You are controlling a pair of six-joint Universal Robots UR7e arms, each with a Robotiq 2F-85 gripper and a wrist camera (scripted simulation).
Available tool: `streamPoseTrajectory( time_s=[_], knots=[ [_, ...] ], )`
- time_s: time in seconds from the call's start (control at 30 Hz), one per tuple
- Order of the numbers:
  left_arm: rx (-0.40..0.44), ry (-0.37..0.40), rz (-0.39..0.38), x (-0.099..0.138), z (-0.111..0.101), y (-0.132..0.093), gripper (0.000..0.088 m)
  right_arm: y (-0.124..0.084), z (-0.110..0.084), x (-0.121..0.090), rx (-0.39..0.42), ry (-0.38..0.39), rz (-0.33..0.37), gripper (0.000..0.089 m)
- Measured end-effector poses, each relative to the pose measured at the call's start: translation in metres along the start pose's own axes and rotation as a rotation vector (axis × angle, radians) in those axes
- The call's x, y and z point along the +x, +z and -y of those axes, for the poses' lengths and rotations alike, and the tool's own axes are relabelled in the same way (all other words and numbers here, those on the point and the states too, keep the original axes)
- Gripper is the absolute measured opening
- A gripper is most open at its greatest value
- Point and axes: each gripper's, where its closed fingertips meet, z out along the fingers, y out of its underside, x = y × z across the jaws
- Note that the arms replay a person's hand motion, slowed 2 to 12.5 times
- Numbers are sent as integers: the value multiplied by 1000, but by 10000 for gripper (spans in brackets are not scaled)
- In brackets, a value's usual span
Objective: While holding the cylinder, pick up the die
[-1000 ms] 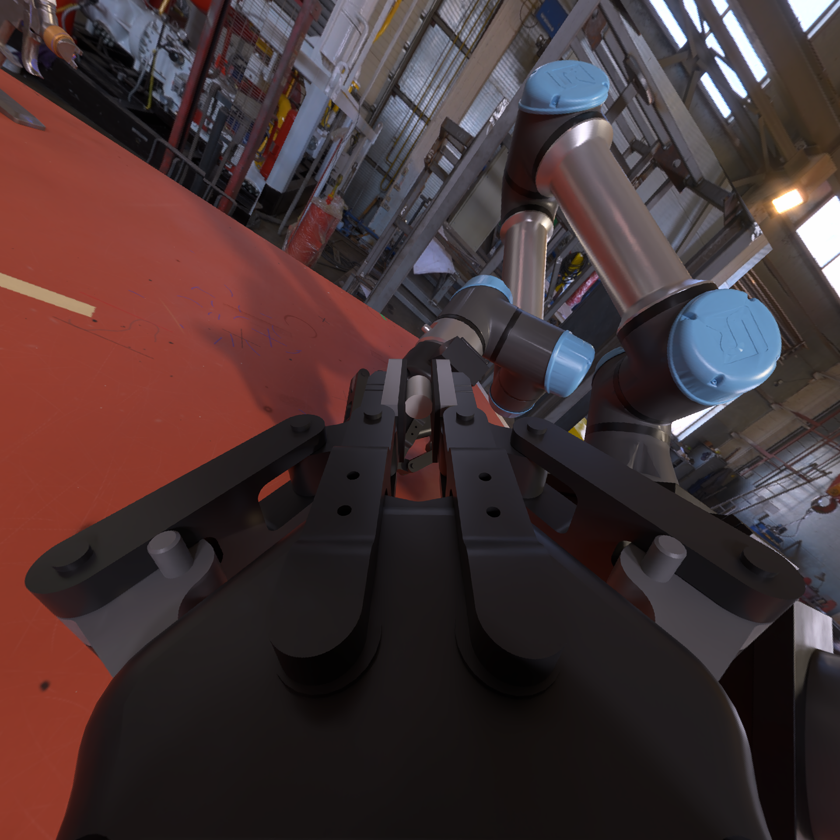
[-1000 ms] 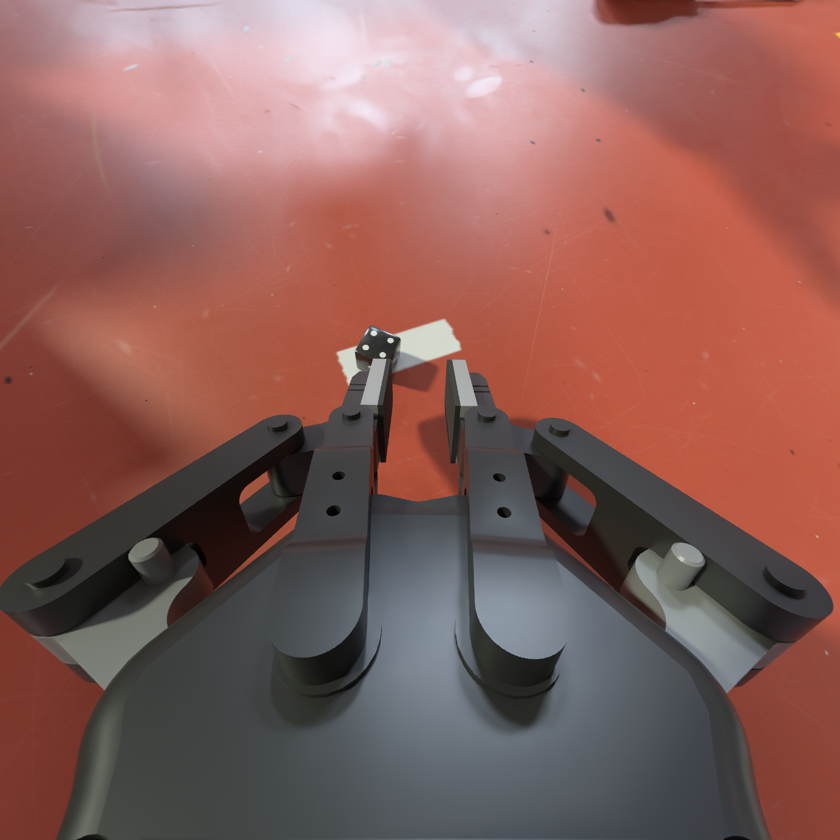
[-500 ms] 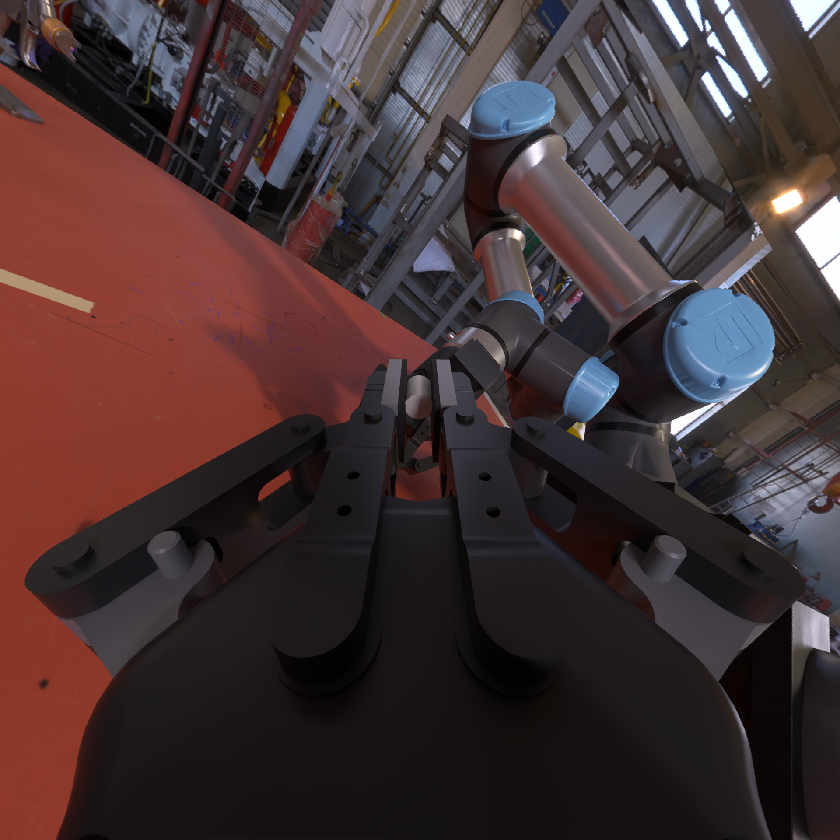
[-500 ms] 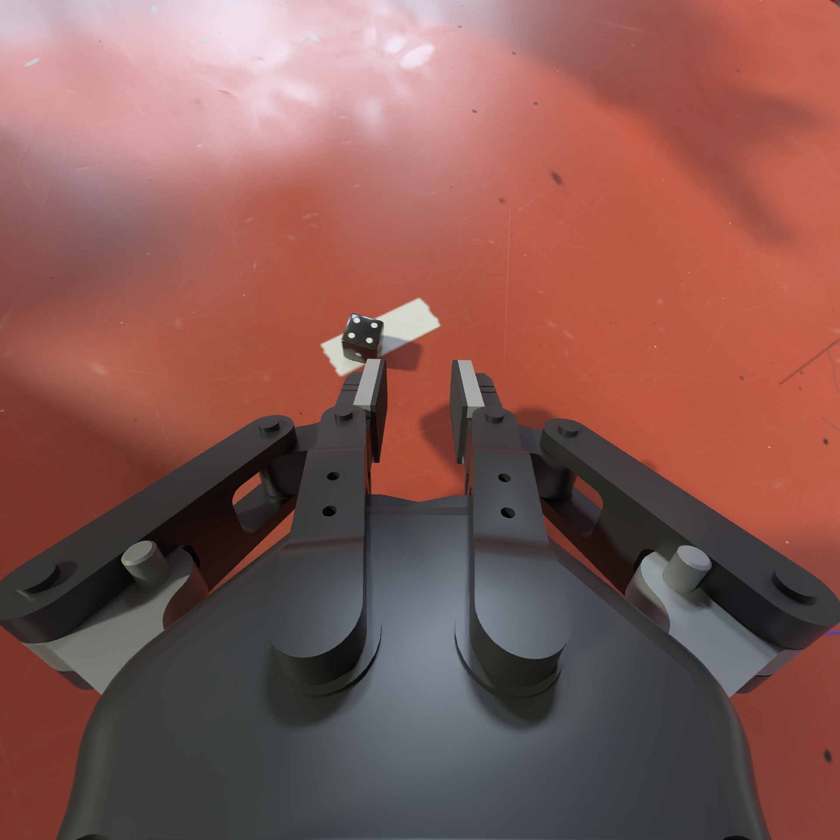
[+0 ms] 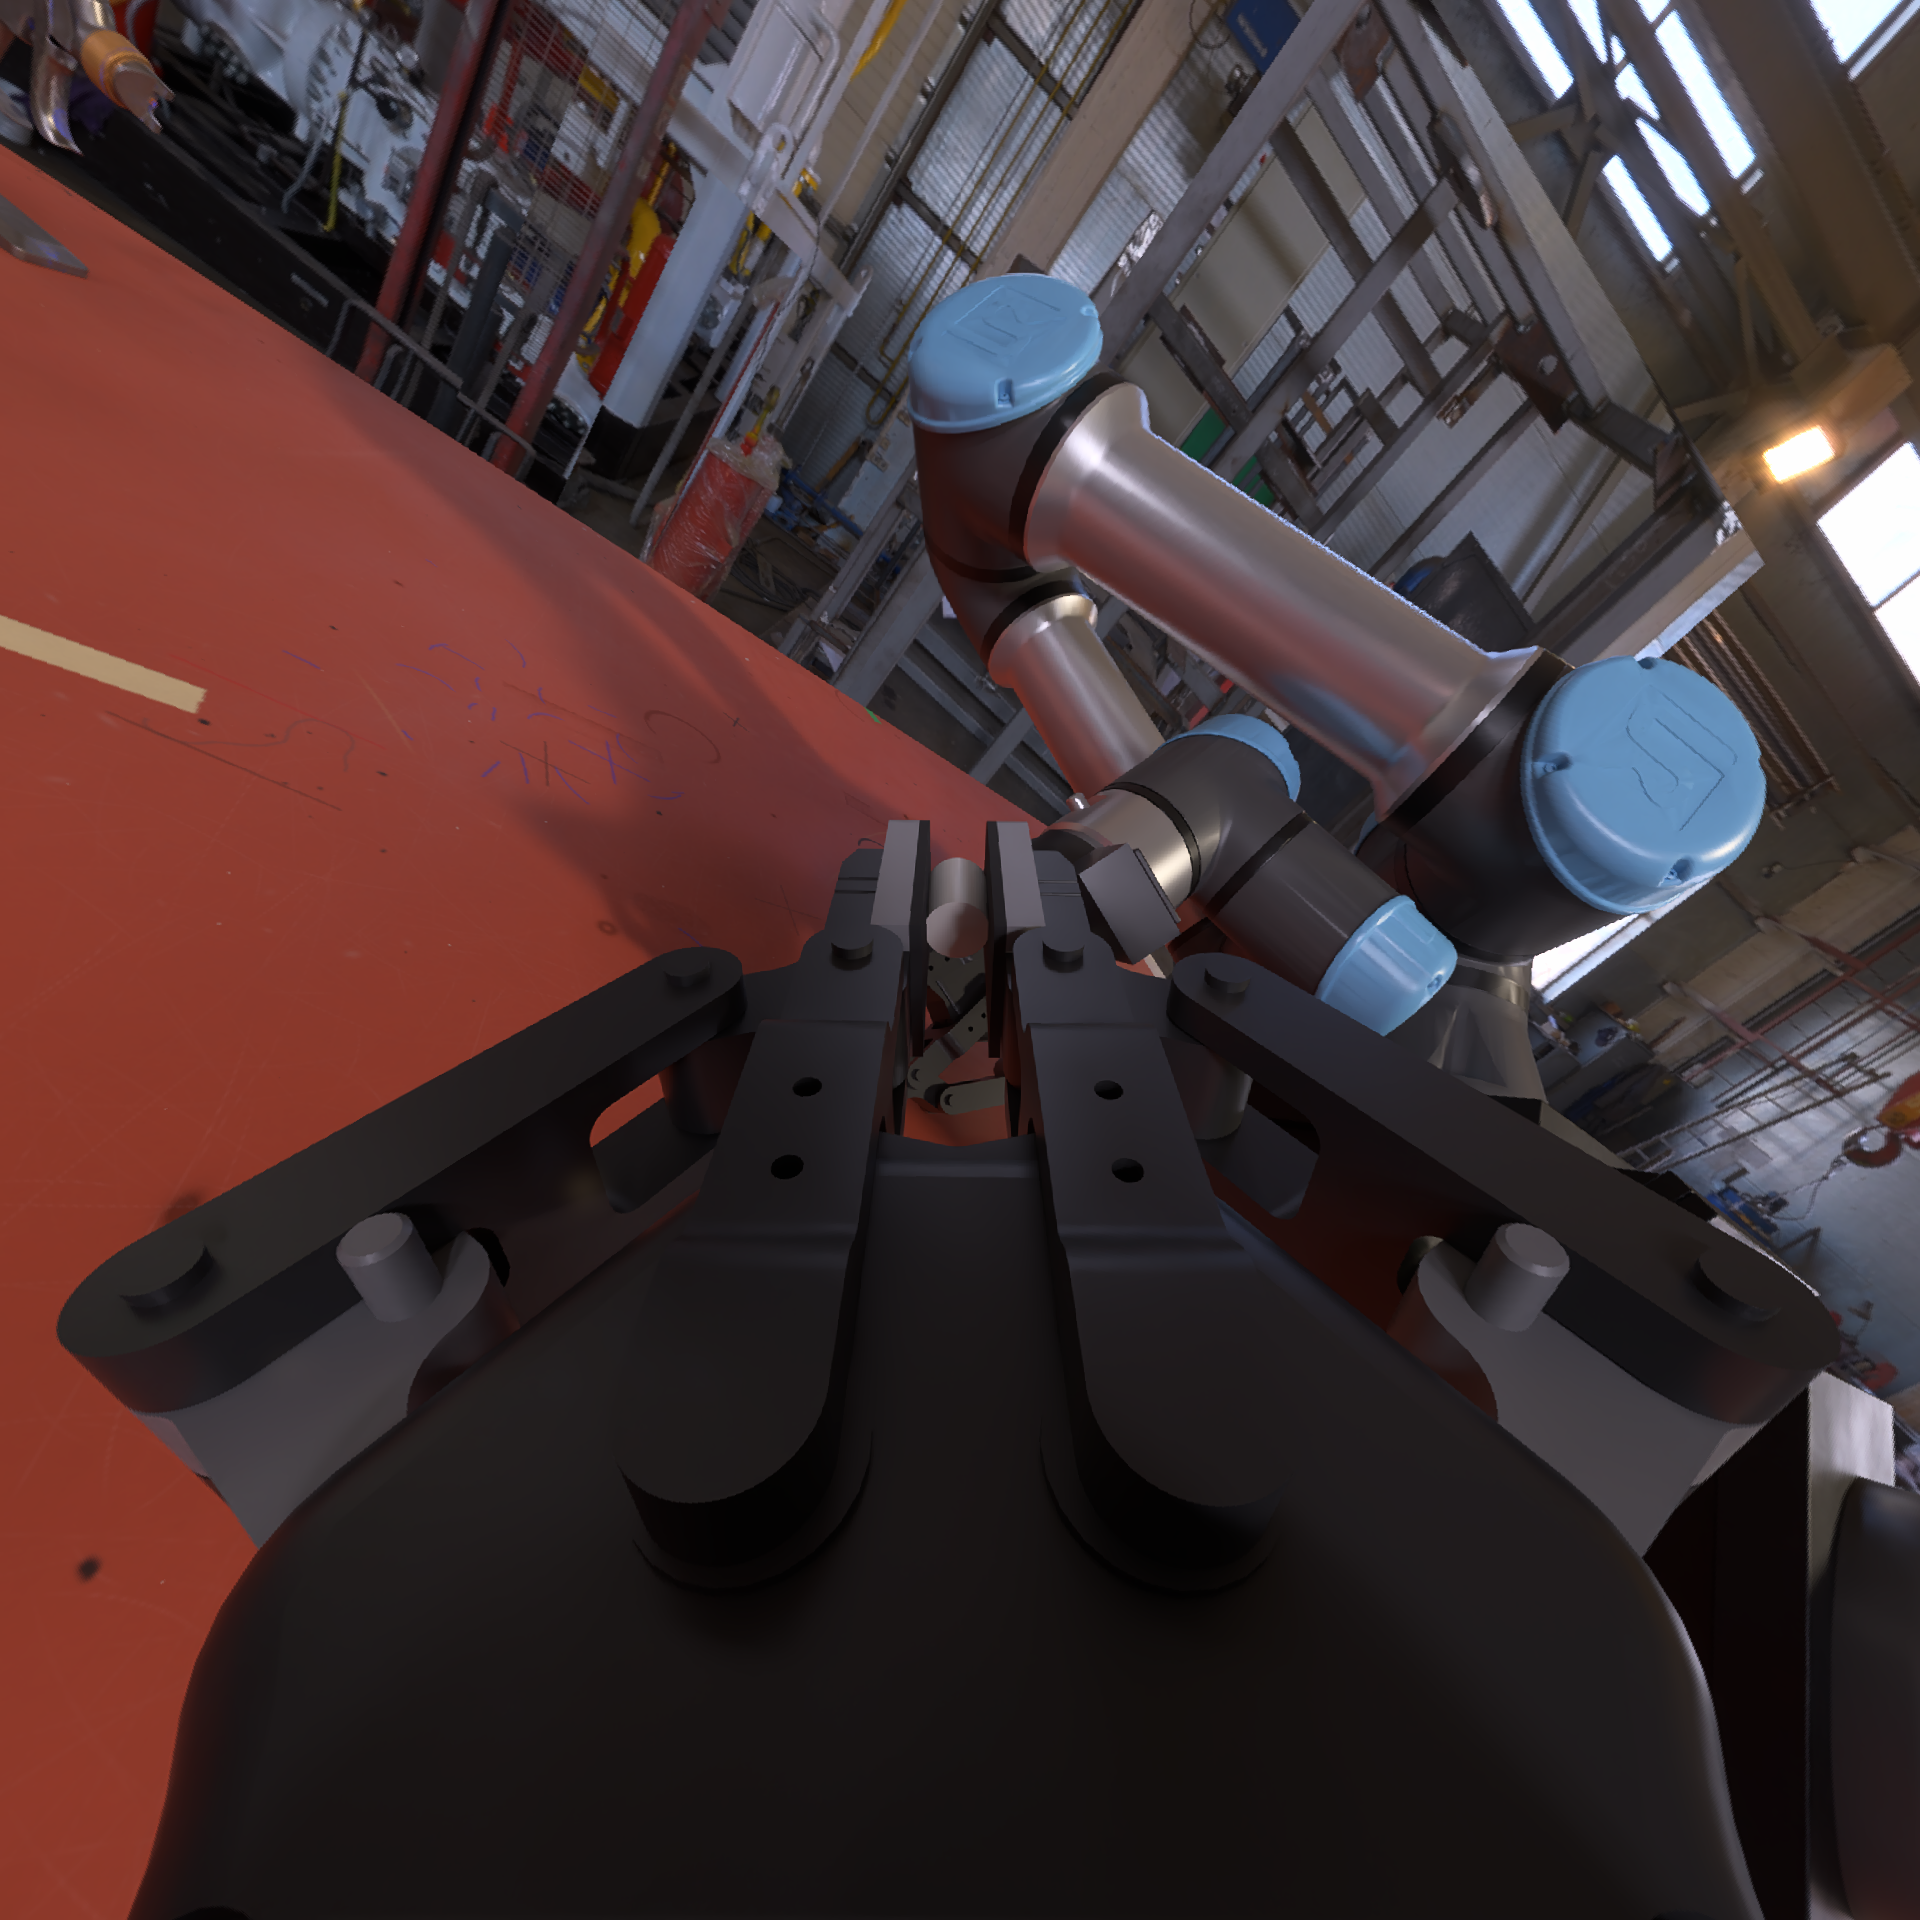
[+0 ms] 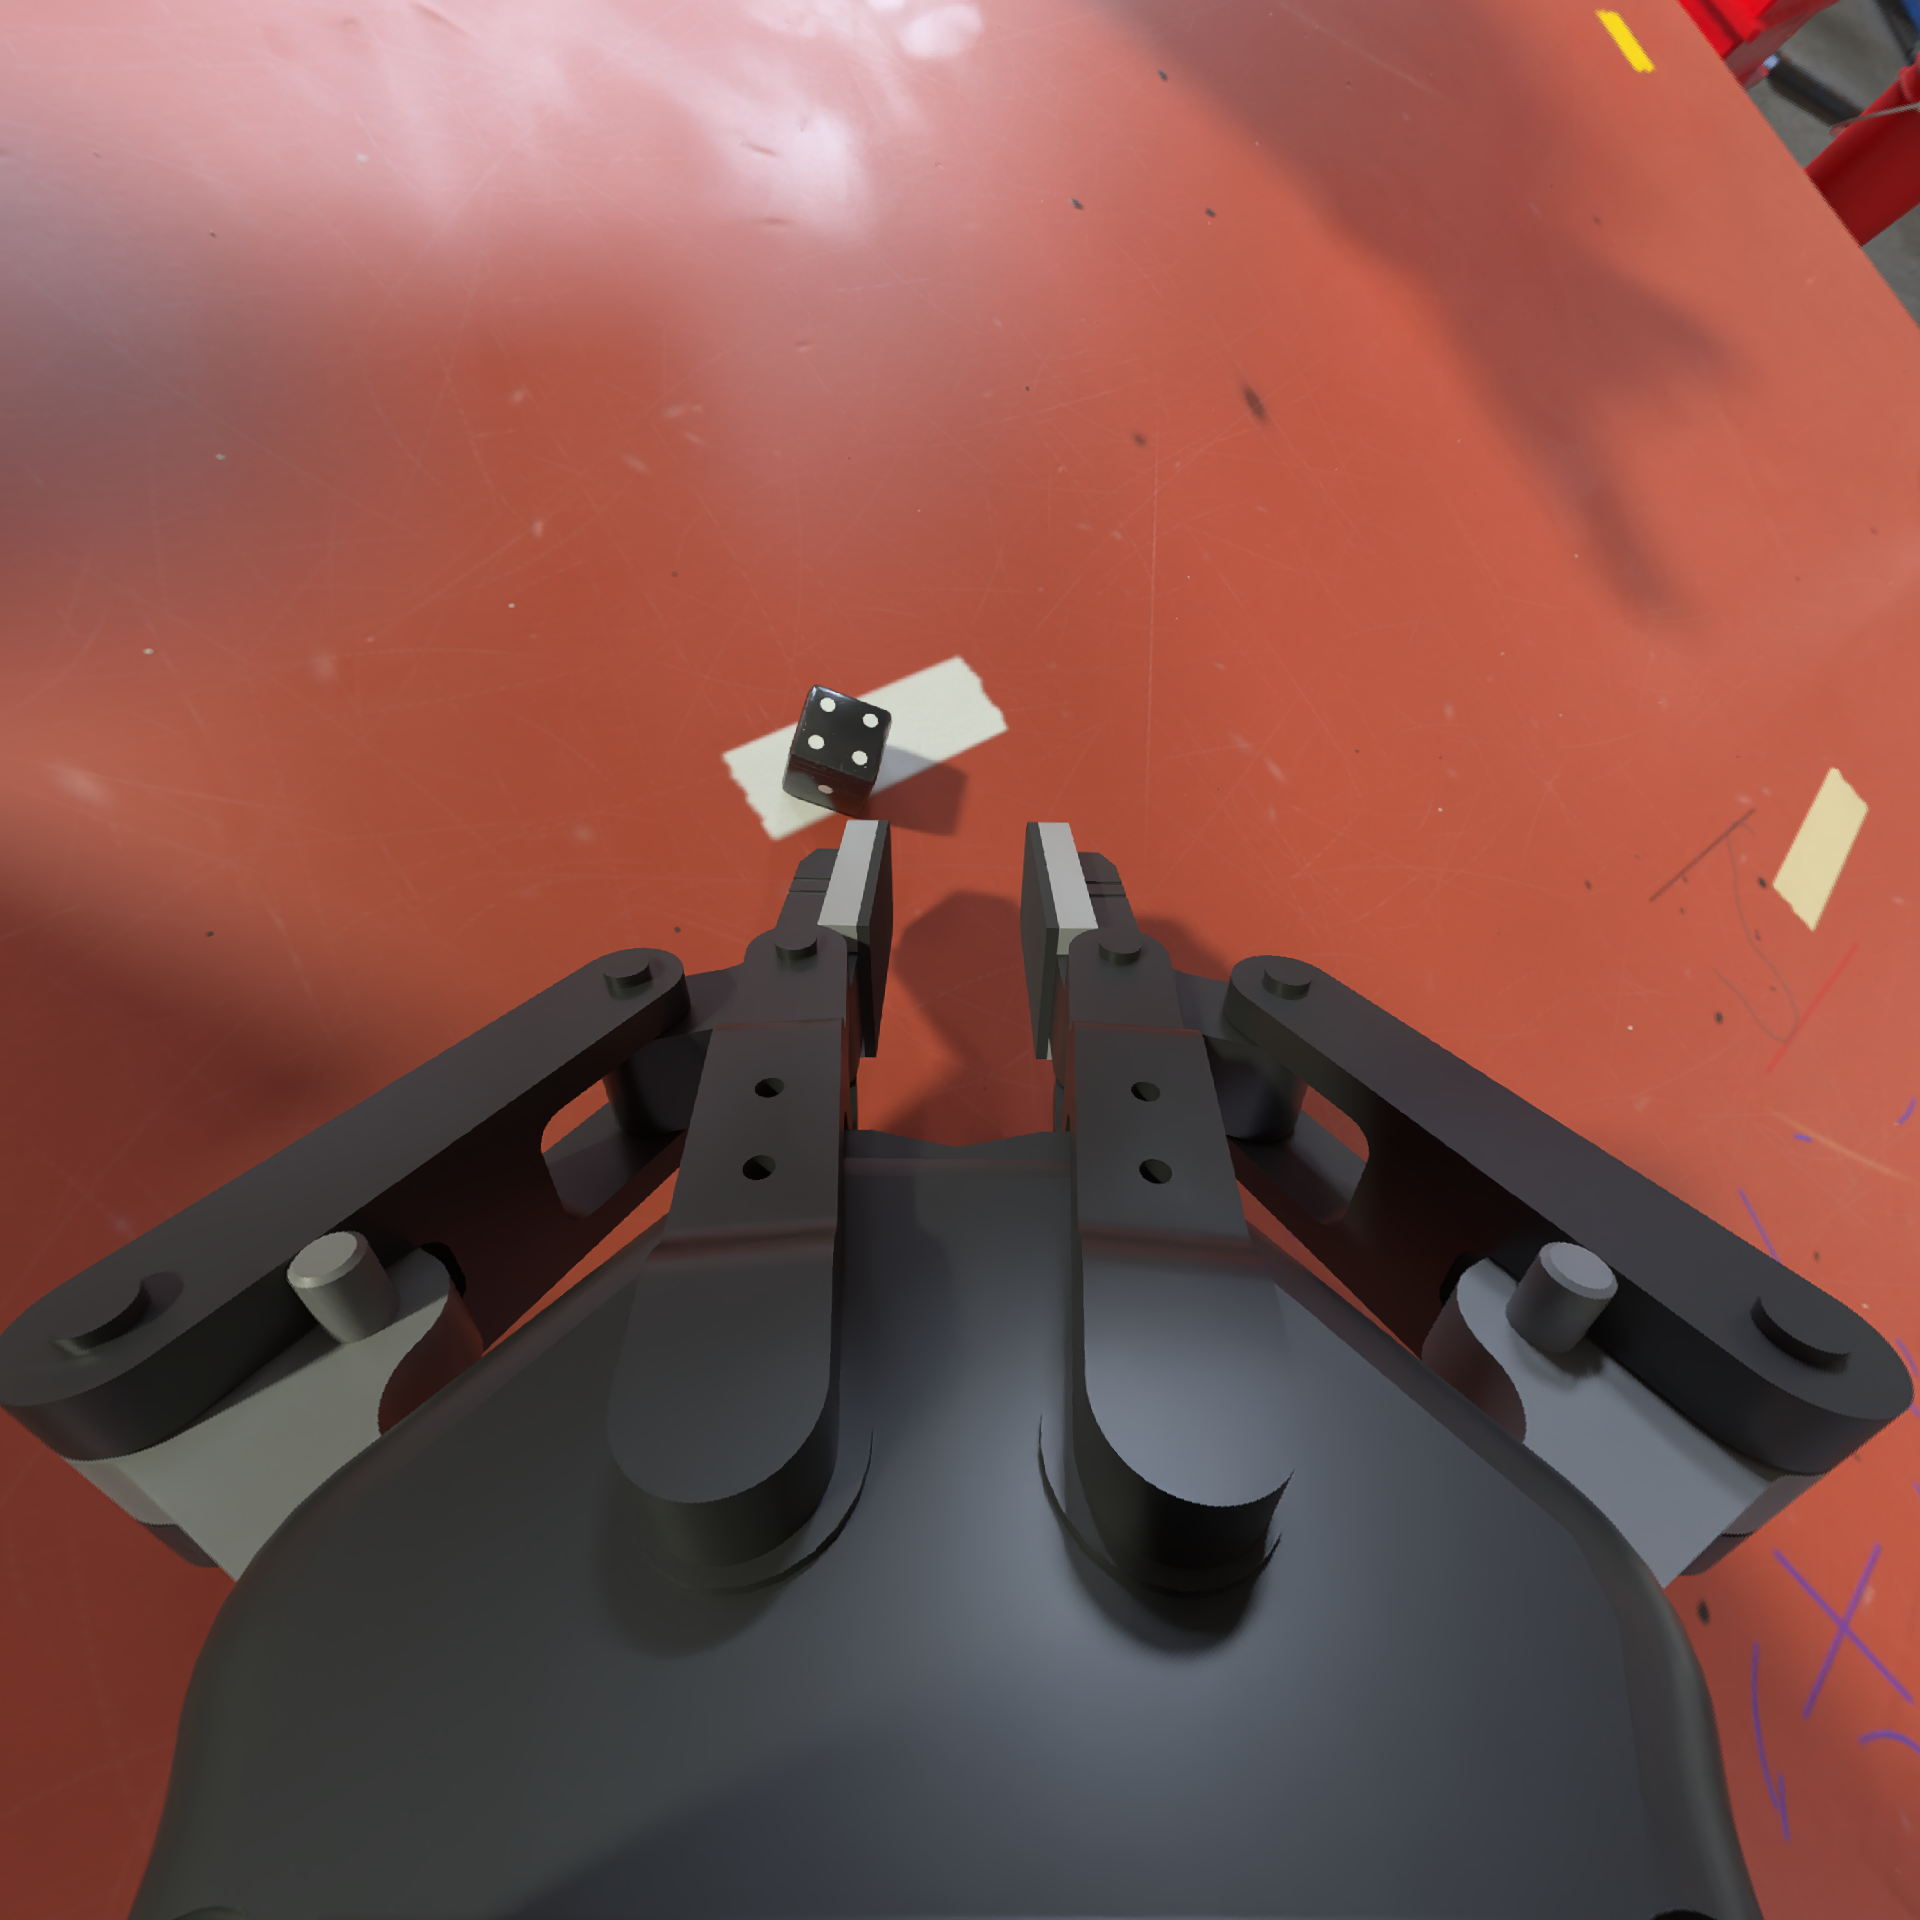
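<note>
Closer now, the die (image 6: pixel 836 748) sits seemingly just beyond the spread right hand's (image 6: pixel 957 868) left fingertip.

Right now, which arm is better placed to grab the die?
The right. The right gripper is open, empty and just short of the die, which sits on a tape strip slightly left of its gap. The left gripper is shut on the cylinder.

The glossy black die (image 6: pixel 834 750) sits on matt, papery cream tape (image 6: pixel 935 717) stuck to a scuffed, scratched red tabletop (image 6: pixel 1351 520), while the small cylinder (image 5: pixel 957 906) looks like smooth, satin grey metal.
</note>
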Motion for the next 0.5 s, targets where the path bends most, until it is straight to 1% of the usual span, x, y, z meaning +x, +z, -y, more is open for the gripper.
streamPoseTrajectory(
  time_s=[0.17, 0.3, 0.5],
  knots=[
    [-3, -2, -2, 0, -1, 1, 94, 3, 2, 1, 1, -14, -19, 223],
    [-6, -5, -5, 1, -2, 1, 94, 6, 4, -1, 9, 3, -10, 221],
    [-5, -4, -5, 1, -1, 1, 94, 7, 4, 0, 11, 38, -16, 223]
  ],
)
